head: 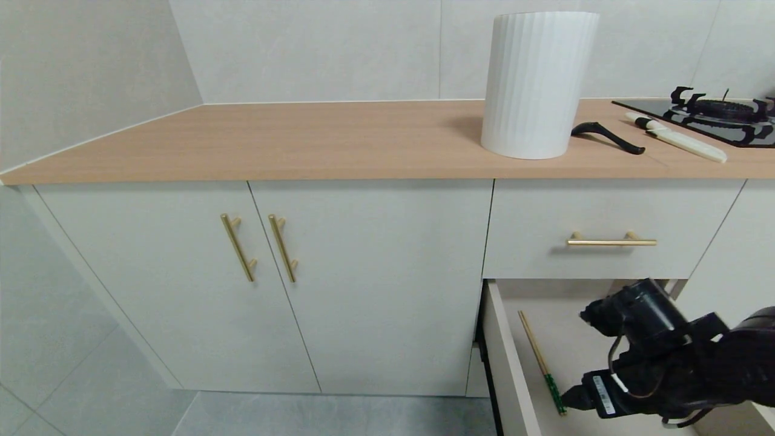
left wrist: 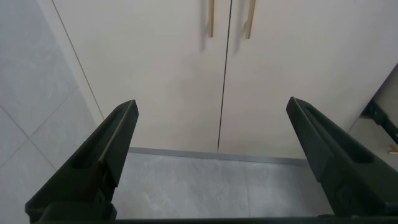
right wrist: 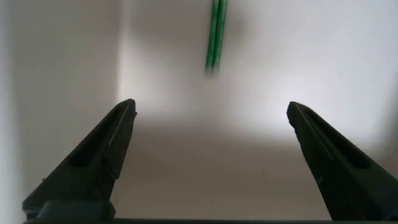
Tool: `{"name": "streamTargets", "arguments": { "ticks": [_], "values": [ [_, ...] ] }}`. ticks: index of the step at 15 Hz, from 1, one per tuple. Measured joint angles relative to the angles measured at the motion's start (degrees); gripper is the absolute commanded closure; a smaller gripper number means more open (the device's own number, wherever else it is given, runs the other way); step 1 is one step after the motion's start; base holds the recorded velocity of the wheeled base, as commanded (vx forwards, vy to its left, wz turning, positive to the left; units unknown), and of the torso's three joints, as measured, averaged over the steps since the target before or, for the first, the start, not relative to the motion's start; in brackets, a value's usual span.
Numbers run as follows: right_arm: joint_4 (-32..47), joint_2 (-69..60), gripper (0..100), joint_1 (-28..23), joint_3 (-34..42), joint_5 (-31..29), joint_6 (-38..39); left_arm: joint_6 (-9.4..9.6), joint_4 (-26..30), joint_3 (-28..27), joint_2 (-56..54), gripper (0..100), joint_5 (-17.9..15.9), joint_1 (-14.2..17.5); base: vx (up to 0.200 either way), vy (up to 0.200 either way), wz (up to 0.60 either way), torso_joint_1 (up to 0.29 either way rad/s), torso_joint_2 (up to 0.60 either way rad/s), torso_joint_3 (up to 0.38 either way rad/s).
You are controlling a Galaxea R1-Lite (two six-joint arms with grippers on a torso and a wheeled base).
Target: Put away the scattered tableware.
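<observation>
Fingers [right wrist: 102, 158] of the right gripper [right wrist: 211, 155] apart and empty, low inside the open drawer [head: 505, 357].

Chopsticks [head: 542, 363] lie on the drawer floor along its left wall, green ends just beside the gripper's tip. A careless lift or sideways swing could flick them askew or clip the wall. The closed upper drawer [head: 611, 227] sits right above the arm, so a steep rise risks a knock on its front. The left gripper [left wrist: 211, 155] is also spread and holds nothing, and it faces the cabinet doors [left wrist: 217, 74]. Farther off on the counter [head: 303, 139], a black-handled utensil [head: 608, 136] lies tucked against the tall ribbed canister [head: 536, 85]. Reaching for it could topple the canister. A white knife [head: 678, 138] lies at the hob's [head: 720, 115] edge. It is slim and flat and likely to slip from a pinch.
</observation>
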Motion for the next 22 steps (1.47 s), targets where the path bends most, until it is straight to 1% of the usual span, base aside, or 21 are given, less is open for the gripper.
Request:
{"name": "streamTargets", "arguments": {
  "ticks": [1,3,5,8,16,19,22],
  "values": [
    [3.78,-4.46,0,-0.57,-1.73,1.1,-0.37,0.0,0.0,0.0,0.0,0,0.0,0.0,0.0,0.0,0.0,0.0,0.0,0.0],
    [6.41,-10.69,0,-2.12,-3.58,2.02,-2.63,0.0,0.0,0.0,0.0,0,0.0,0.0,0.0,0.0,0.0,0.001,-0.03,-0.021],
    [6.49,-15.1,0,-2.91,-3.97,2.08,-4.69,-0.02,-0.02,0.0,0.0,0,0.0,0.0,0.0,0.0,0.0,0.007,-0.23,-0.259],
    [6.52,-19.98,0,-3.3,-3.8,1.95,-5.21,-0.02,0.04,0.0,0.0,0,-0.01,0.02,0.0,0.0,0.0,0.054,-0.35,-0.338],
    [6.27,-23.67,0,-3.52,-3.85,1.73,-5.32,-0.02,-0.07,0.0,0.0,0,0.0,0.0,0.0,0.0,0.0,0.12,-0.49,-0.329],
    [6.16,-23.82,0,-4.63,-4.3,1.73,-5.4,-0.02,-0.05,0.0,0.0,0,-0.01,0.0,0.0,0.0,0.0,0.168,-0.47,-0.307],
    [6.0,-23.59,0,-7.33,-6.84,2.66,-8.68,0.0,-0.05,0.0,0.0,0,-0.01,0.02,0.0,0.0,0.0,0.191,-0.49,-0.308]
  ]
}}
